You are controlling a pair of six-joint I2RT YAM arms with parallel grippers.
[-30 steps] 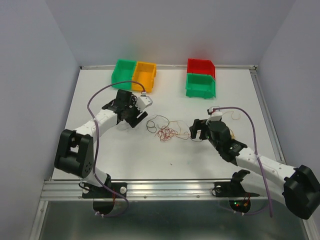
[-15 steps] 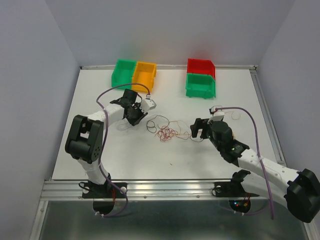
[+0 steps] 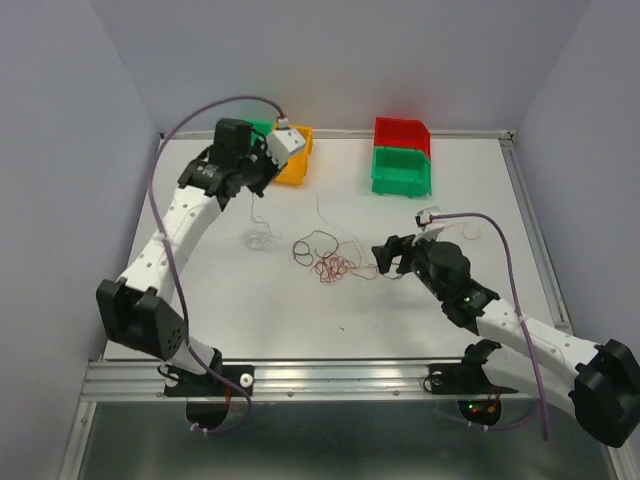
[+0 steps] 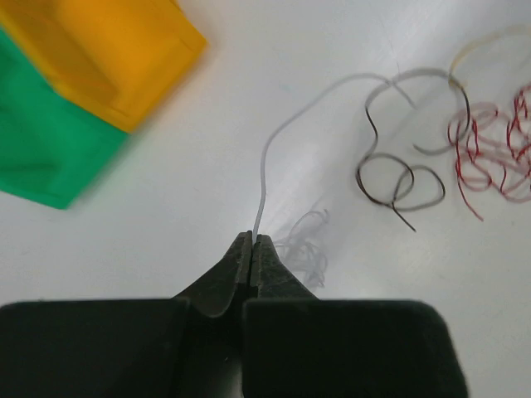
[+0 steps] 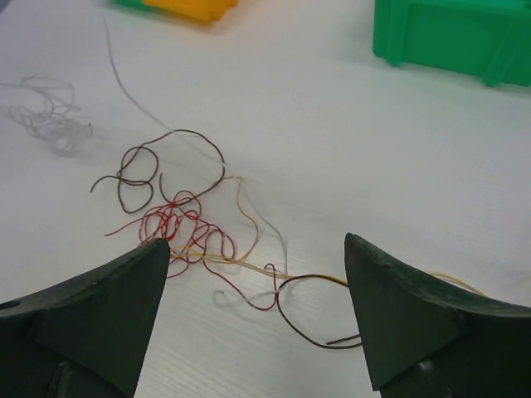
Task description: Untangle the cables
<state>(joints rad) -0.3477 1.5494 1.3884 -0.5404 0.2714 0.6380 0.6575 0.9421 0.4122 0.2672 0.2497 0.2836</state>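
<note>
Left wrist view: the left gripper (image 4: pixel 251 242) is clenched, its jaws pressed together on one end of the whitish cable (image 4: pixel 267 157). This cable runs from the jaw tips toward the upper centre of the frame, then bends right toward the other cables (image 3: pixel 335 265). These lie in a loose tangle at the centre of the table (image 3: pixel 200 300), as the top external view shows. The tangle consists of red curls, a dark looped strand at its left edge and a yellow strand running toward the right. A faint grey curl (image 3: pixel 260 238) lies on the table left of the tangle, apart from it. The right gripper (image 5: pixel 257 307) is released, with its jaws spread wide and nothing between them held. In the right wrist view, the yellow and dark strands cross the lower centre of the frame between its two fingers; contact with the fingers cannot be determined. An orange bin (image 4: pixel 108 50) and a green bin (image 4: pixel 41 141) stand side by side at the upper left of the left wrist frame. A red bin (image 3: pixel 402 130) stands behind a second green bin (image 3: pixel 400 172) at the upper right of the table.
</note>
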